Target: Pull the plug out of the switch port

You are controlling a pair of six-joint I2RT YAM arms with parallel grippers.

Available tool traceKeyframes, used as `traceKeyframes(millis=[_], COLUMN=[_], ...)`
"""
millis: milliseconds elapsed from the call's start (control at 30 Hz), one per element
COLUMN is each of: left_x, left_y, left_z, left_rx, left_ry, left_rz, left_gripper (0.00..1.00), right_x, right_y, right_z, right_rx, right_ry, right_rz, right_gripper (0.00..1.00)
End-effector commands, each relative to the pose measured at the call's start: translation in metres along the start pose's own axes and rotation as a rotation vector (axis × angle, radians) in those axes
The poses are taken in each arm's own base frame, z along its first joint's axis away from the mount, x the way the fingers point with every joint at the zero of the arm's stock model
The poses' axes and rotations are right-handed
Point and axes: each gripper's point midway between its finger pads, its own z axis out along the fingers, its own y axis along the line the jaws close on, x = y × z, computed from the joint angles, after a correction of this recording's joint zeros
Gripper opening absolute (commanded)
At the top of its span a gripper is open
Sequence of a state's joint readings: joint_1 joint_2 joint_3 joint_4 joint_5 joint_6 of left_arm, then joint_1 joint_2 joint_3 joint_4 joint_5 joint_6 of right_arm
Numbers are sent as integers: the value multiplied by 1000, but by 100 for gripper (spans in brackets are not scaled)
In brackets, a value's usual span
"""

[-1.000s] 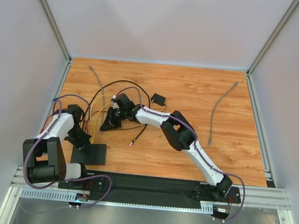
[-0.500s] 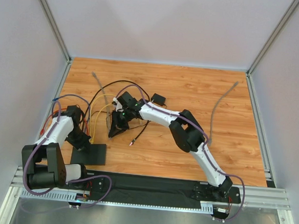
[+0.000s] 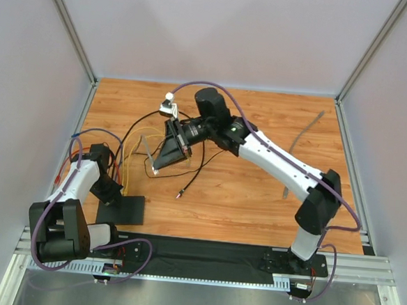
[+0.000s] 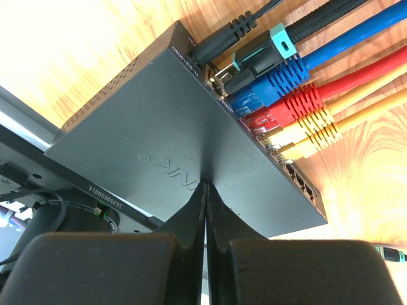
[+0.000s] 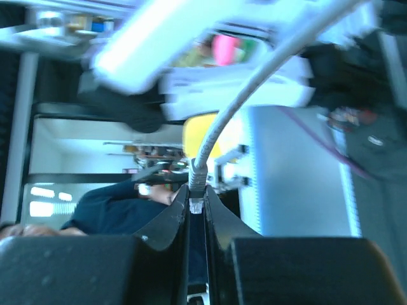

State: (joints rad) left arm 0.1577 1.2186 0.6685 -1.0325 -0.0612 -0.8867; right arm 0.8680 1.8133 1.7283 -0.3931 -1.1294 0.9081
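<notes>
plug (image 5: 197,176) seems already out, pinched in the raised right gripper (image 5: 196,197). left gripper (image 4: 205,190), clamped shut, pins the switch port (image 4: 159,140) near the table's front-left edge. next: carry the plug clear and let go.

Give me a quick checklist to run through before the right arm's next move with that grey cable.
1. Clear plug of the grey cable pinched in the right hand: ok.
2. That plug out of the flat matte black switch box: ok.
3. Left hand shut, tips against the box: ok.
4. Blue plug, red plug and yellow plugs seated in their sockets: ok.
5. Grey cable free of the other cords: cannot tell.
</notes>
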Motion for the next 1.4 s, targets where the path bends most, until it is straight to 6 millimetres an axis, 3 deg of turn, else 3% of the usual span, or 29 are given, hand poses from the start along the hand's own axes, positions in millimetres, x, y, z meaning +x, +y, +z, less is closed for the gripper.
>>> traceKeyframes(millis=[0,167,200,233,333,367,433,467,567,633,667,767,800,867,900,933,1033,1100,1233,1367], left_x=[-8,-8,-8,-8,-8,-8,-9,-9,-14,-20,-21,-28,-30,-32,-32,-34,-33,-34,-36,-44], left_y=[-3,-4,-5,-5,-7,-7,-10,-11,-15,-19,-19,-26,-28,-33,-34,-36,-39,-41,-49,-41], left_z=[3,1,0,0,-1,0,-2,-3,-11,-20,-23,-34,-36,-41,-42,-44,-47,-48,-58,-63], left_rx=[21,29,34,34,41,43,61,71,107,138,145,192,204,231,237,244,270,283,336,284], left_ry=[-42,-44,-44,-44,-42,-42,-46,-50,-84,-122,-133,-177,-186,-195,-196,-201,-204,-213,-227,-269], left_rz=[-3,-1,1,2,7,10,12,18,26,32,36,50,59,87,94,112,128,138,170,154], left_gripper=[0,0,0,0,0,0,0,0,0,0,0,0,0,0,0,0,0,0,0,0], right_x=[1,-2,-5,-12,-30,-46,-58,-68,-73,-76,-71,-74,-70,-61,-47,-37,-7,7,49,93], right_y=[105,149,150,166,167,154,117,94,20,-15,-43,-95,-127,-170,-198,-215,-257,-271,-311,-349], right_z=[-32,-63,-75,-89,-135,-162,-193,-223,-281,-322,-331,-373,-378,-385,-374,-382,-369,-361,-357,-345], right_rx=[-216,-207,-169,-151,-60,-3,147,220,474,596,650,788,803,789,778,794,823,832,931,993], right_ry=[-34,-148,-195,-274,-437,-528,-644,-728,-866,-942,-949,-1010,-1004,-981,-933,-942,-893,-871,-830,-712], right_rz=[-66,-69,-89,-132,-165,-161,-114,-80,19,9,37,-34,-12,32,94,125,211,243,449,701], right_gripper=[0,0,0,0,0,0,0,0,0,0,0,0,0,0,0,0,0,0,0,0])
